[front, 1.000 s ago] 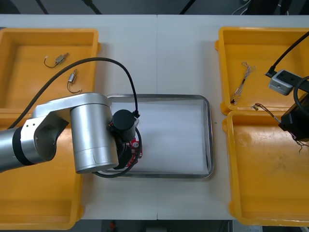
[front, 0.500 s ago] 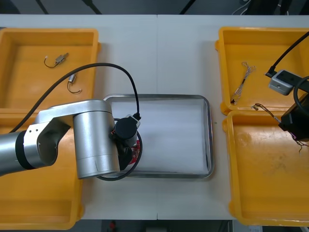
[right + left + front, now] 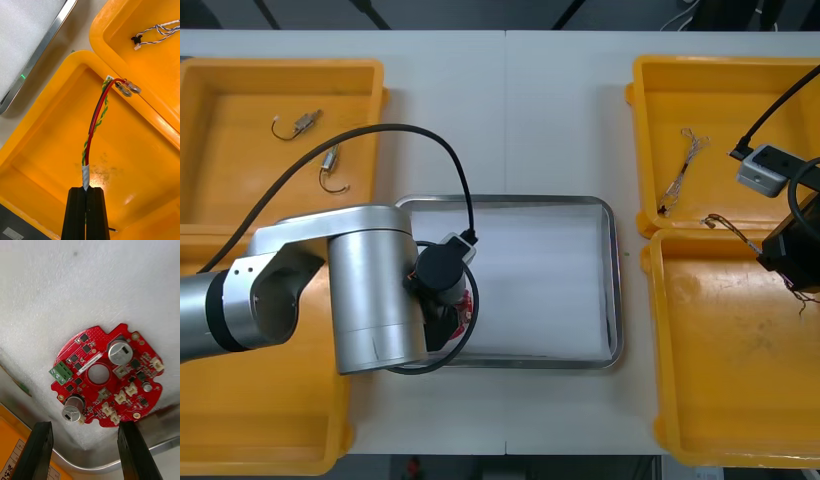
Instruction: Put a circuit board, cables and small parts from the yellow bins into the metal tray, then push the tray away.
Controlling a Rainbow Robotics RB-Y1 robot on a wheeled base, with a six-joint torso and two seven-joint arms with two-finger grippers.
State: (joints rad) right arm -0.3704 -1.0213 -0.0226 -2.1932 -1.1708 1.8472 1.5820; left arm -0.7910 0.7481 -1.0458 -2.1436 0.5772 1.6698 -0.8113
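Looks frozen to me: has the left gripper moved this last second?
Yes: the left gripper drew slightly back toward the tray's near rim, open over the board.

Light table (image 3: 560, 120) with a thin seam (image 3: 506, 110) down its middle, dark floor (image 3: 430, 12) beyond the far edge

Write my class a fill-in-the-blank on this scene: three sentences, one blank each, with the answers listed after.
1. The left gripper is ____, not shut, above the red circuit board.
2. The circuit board lies in the metal tray, which is ____ inside.
3. The right gripper is shut on a red and ____ cable above a yellow bin.

Missing words: open; white; yellow.
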